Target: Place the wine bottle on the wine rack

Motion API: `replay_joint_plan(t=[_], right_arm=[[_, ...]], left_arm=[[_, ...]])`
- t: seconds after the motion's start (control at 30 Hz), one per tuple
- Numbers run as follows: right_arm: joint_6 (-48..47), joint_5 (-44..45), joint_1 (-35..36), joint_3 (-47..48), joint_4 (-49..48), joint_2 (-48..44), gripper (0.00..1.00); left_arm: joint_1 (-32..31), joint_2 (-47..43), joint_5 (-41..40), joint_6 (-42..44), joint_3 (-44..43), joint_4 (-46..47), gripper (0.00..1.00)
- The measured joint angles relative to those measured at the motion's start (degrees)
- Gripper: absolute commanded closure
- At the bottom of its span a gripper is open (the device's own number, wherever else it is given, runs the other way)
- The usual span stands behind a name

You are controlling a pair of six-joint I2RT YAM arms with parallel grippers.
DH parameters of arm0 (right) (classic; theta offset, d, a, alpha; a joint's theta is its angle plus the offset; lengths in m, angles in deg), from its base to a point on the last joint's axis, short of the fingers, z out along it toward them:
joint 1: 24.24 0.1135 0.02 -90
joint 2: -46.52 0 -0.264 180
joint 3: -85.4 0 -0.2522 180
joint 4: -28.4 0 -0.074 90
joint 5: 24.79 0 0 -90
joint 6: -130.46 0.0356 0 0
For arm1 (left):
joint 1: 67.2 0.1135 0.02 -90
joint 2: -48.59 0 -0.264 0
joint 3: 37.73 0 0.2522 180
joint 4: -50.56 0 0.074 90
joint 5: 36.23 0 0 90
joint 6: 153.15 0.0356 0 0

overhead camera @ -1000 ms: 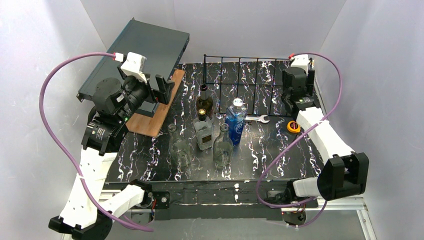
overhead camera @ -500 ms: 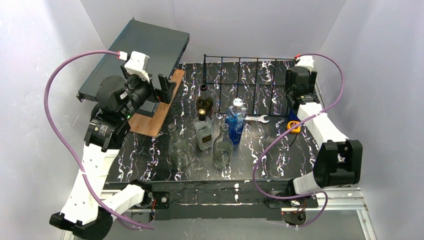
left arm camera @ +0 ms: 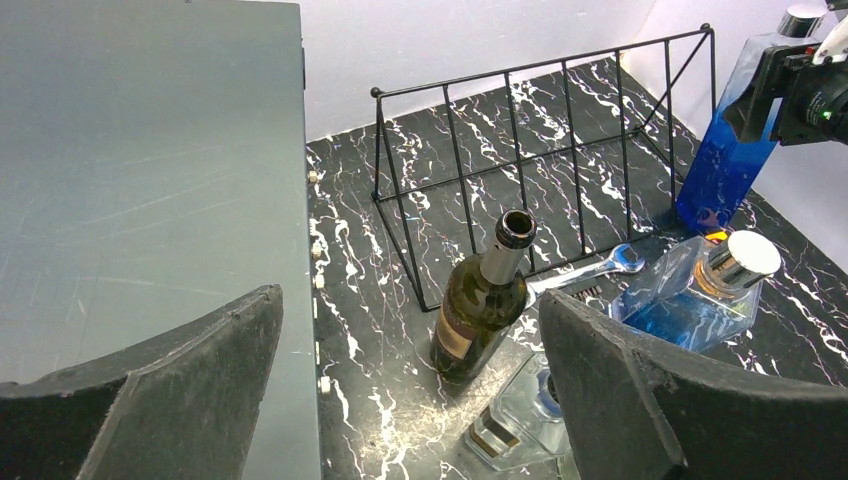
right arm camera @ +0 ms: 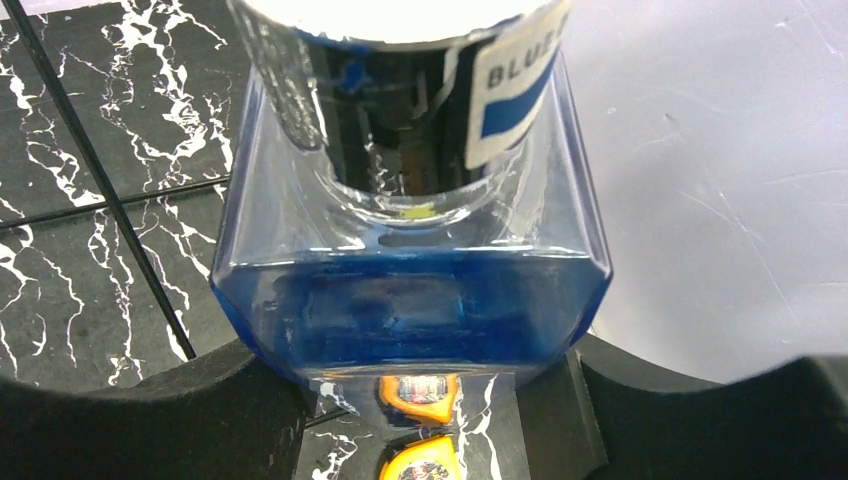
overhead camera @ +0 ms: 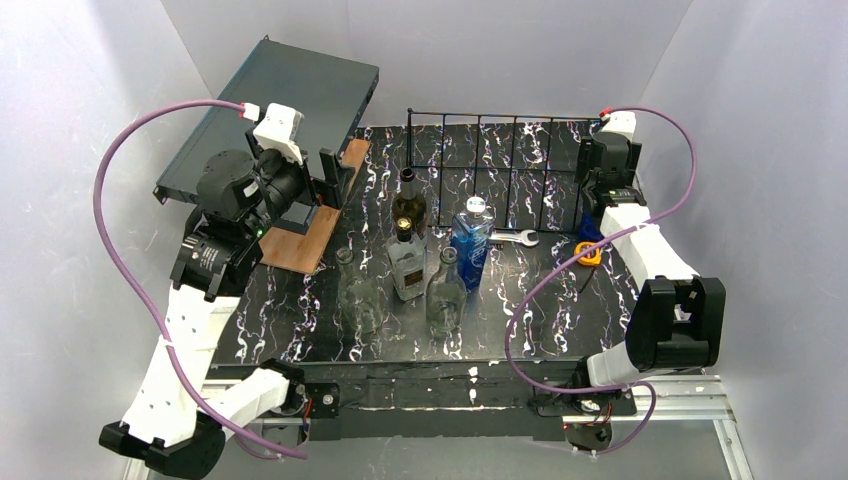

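Nearest the arm bases, two clear glass bottles (overhead camera: 358, 295) (overhead camera: 445, 290) stand on the black table (overhead camera: 300, 320), which is veined white like marble. Behind them are a square clear bottle (overhead camera: 405, 262) with a dark cap and the middle blue bottle (overhead camera: 470, 245), square-sided with a silver cap. Next comes the wine bottle (left arm camera: 480, 310). It stands upright with its long axis vertical and its open mouth pointing up. It is round, of dark olive glass with a tan label, and sits on the table just in front of the rack's left end, outside the slots. A steel wrench (overhead camera: 515, 238) and an orange tape measure (overhead camera: 588, 252) lie to its right. The left gripper (overhead camera: 335, 172) hangs over a wooden board (overhead camera: 300, 235), its jaws spread wide and holding nothing. The right gripper (left arm camera: 775, 90) is clamped on the top of the far blue bottle (left arm camera: 720, 150), which leans slightly at the rack's right end. The rack (overhead camera: 495, 115) is thin black wire with upright bars. A flat grey box (overhead camera: 275, 110) leans at the far left.
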Motion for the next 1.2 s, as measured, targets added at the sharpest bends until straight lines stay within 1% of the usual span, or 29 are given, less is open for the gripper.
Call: replay_joint_plan(t=[0.2,0.57,0.6,0.77,0.87,1.03,1.2], right_arm=[[0.0,-0.9,-0.1,0.0,-0.8,0.2,0.99],[0.0,-0.5,-0.1,-2.5,-7.5,1.4,0.98],[0.0,-0.4,-0.1,-3.0,-8.4,1.4,0.94],[-0.1,0.2,-0.1,-4.4,-11.5,1.5,0.90],[-0.3,0.7,-0.1,-4.5,-13.2,2.3,0.81],[-1.6,1.2,-0.2,-3.9,-17.4,5.1,0.77],[-2.8,1.4,-0.5,-1.7,-19.6,8.7,0.71]], left_arm=[[-0.2,0.0,0.0,0.0,0.0,-0.1,0.01],[-0.3,0.0,0.0,0.0,0.0,-0.1,0.01],[-0.3,0.0,0.0,0.0,0.0,-0.1,0.01],[-0.4,0.0,0.0,0.0,0.0,-0.1,0.01],[-0.5,0.1,0.0,0.0,0.0,-0.1,0.01],[-0.7,0.1,0.0,0.0,0.0,-0.1,0.01],[-0.9,0.2,0.0,0.0,0.0,-0.1,0.01]])
